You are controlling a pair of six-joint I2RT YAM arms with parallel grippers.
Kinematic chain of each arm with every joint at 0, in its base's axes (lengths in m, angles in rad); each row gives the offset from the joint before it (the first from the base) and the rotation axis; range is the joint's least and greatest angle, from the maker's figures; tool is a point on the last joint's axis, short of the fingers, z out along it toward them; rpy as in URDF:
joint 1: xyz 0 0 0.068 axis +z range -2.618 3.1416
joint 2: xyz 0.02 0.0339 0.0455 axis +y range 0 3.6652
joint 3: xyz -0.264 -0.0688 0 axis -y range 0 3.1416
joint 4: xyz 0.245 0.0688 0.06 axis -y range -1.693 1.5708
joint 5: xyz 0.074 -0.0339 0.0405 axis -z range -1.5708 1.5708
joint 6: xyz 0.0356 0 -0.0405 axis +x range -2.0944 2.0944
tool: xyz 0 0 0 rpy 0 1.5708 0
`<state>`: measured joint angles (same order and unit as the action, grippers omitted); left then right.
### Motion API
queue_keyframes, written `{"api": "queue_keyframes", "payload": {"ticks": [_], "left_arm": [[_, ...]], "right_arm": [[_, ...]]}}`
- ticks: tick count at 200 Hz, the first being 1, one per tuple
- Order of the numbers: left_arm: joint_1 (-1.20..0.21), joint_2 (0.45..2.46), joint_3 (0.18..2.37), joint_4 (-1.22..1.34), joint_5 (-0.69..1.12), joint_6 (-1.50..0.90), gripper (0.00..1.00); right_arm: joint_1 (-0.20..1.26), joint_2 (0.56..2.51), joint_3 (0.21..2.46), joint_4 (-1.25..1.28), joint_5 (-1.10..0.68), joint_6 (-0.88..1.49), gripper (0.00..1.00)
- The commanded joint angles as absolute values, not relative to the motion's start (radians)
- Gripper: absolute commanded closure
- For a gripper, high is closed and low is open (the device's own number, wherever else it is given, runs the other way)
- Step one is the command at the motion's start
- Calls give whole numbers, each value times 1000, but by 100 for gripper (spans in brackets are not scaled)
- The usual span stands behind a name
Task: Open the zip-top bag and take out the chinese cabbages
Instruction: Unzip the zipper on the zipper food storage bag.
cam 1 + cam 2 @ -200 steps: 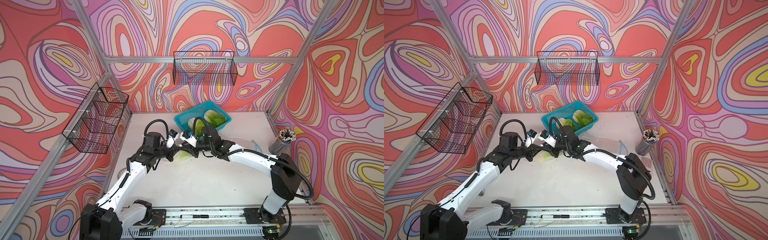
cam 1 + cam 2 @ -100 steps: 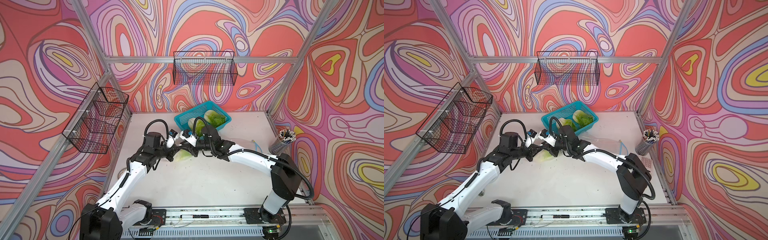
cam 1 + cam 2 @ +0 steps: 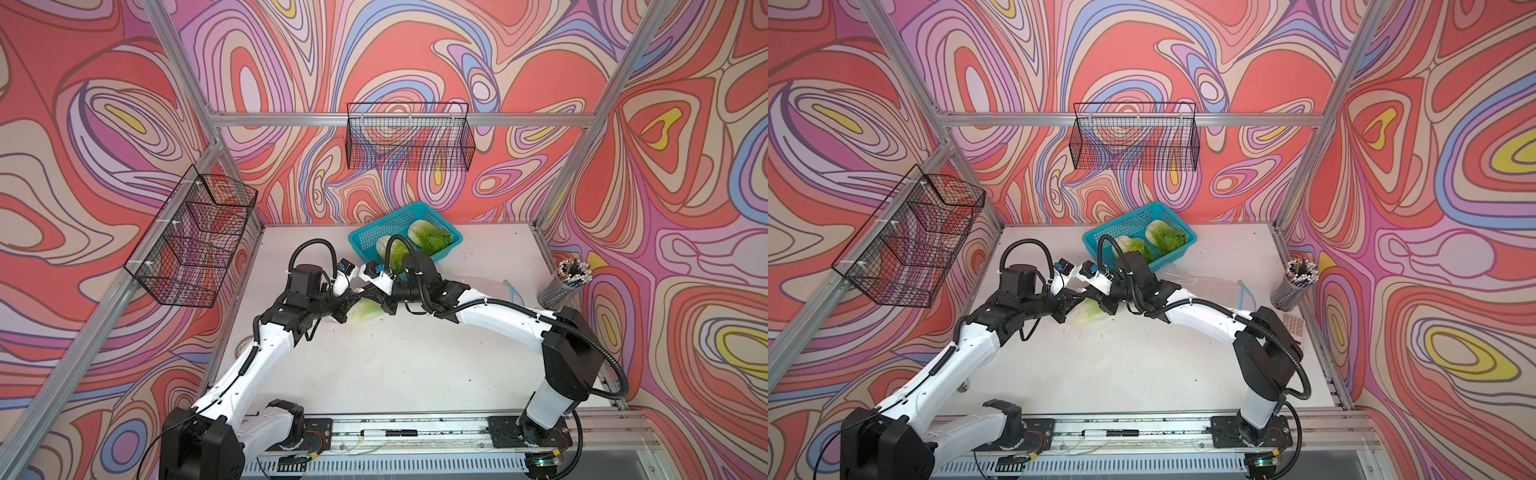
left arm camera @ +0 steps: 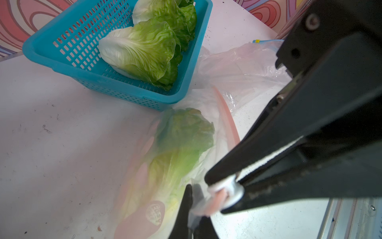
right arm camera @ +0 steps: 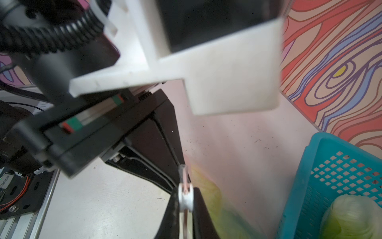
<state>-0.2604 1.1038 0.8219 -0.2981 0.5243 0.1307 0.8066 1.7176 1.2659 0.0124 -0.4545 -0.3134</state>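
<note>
I have both arms meeting just left of centre in both top views, low over the clear bag [image 4: 132, 161] on the white table [image 3: 415, 353]. My left gripper [image 4: 193, 198] is pressed together on the bag's top edge. My right gripper [image 5: 186, 203] pinches the white slider [image 5: 186, 193] right beside it, almost touching the left fingertips. One cabbage [image 4: 182, 140] lies inside the bag, with its leafy end toward the blue basket [image 4: 128, 94]. Two more cabbages [image 4: 140, 49] sit in that basket, just above centre in the top views.
</note>
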Motion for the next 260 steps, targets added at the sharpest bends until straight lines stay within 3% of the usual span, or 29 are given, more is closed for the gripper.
{"api": "queue_keyframes", "payload": {"ticks": [1,35,78,112,142,175,260], "left_arm": [[-231,1038,802,-187,554,87,100],[-145,968,743,-74,656,4,100],[-139,979,764,-153,692,38,100],[-140,964,783,-206,698,61,50],[-140,913,787,-245,639,90,37],[-140,909,780,-205,649,91,36],[-140,1049,841,-148,731,114,59]], "right_arm": [[810,1691,1266,-74,-409,-372,95],[807,1687,1256,-119,-355,-406,94],[801,1690,1282,-89,-407,-365,94],[800,1710,1325,-67,-441,-329,94],[799,1726,1357,-84,-455,-329,95],[800,1739,1371,-88,-494,-324,95],[799,1750,1382,-87,-515,-318,95]]}}
